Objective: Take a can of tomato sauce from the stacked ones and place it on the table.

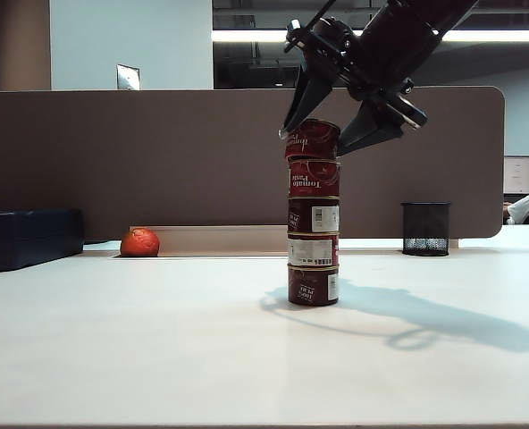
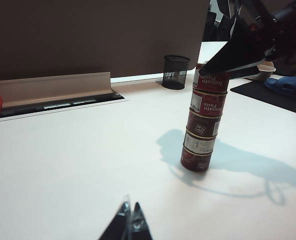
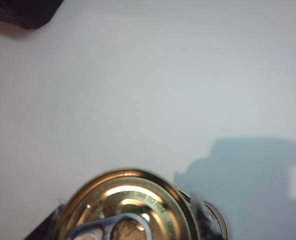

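A slim column of five dark red tins, the stacked ones [image 1: 314,214], stands upright near the middle of the white table [image 1: 157,349]. The top tin, the can of tomato sauce [image 1: 312,139], sits slightly tilted on the one below, and the right gripper [image 1: 329,139] comes down on it from about two o'clock — one dark finger lies against its left side, the other against its right. The jaws stand about a can's width apart and look closed on that tin, though it still touches the stack.

From the right wrist, the gold lid with its pull tab [image 3: 125,210] fills the near edge, with bare table beyond.

The left gripper [image 2: 130,220] is held level well above the table, well apart from the column; its two dark tips meet, holding nothing.

Against the brown partition [image 1: 157,152], at about nine o'clock from the stack, lies a red-orange round fruit [image 1: 140,242]. A black mesh cup [image 1: 425,228] stands at about three o'clock. A dark blue case [image 1: 28,237] rests at the far left edge.
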`<act>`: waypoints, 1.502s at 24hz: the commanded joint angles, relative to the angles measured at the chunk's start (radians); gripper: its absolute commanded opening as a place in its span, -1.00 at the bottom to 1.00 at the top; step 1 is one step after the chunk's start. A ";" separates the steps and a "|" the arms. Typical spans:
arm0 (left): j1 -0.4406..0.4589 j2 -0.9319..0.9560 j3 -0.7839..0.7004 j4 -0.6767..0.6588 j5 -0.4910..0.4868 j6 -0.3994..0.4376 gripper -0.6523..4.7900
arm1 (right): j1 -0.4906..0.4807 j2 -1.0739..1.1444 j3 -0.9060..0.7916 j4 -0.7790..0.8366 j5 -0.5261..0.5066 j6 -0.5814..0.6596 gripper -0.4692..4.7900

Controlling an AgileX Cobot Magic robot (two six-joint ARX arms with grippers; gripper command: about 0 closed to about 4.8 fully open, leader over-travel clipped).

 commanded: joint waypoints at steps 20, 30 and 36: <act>0.001 0.001 0.006 0.013 -0.002 -0.002 -0.78 | 0.002 -0.026 0.140 -0.070 0.042 -0.086 0.17; 0.001 0.001 0.006 0.012 -0.003 0.002 -0.78 | 0.000 -0.087 0.140 -0.184 0.267 -0.158 0.16; 0.001 0.001 0.006 0.013 -0.003 0.001 -0.78 | -0.001 -0.088 0.139 -0.270 0.311 -0.157 0.17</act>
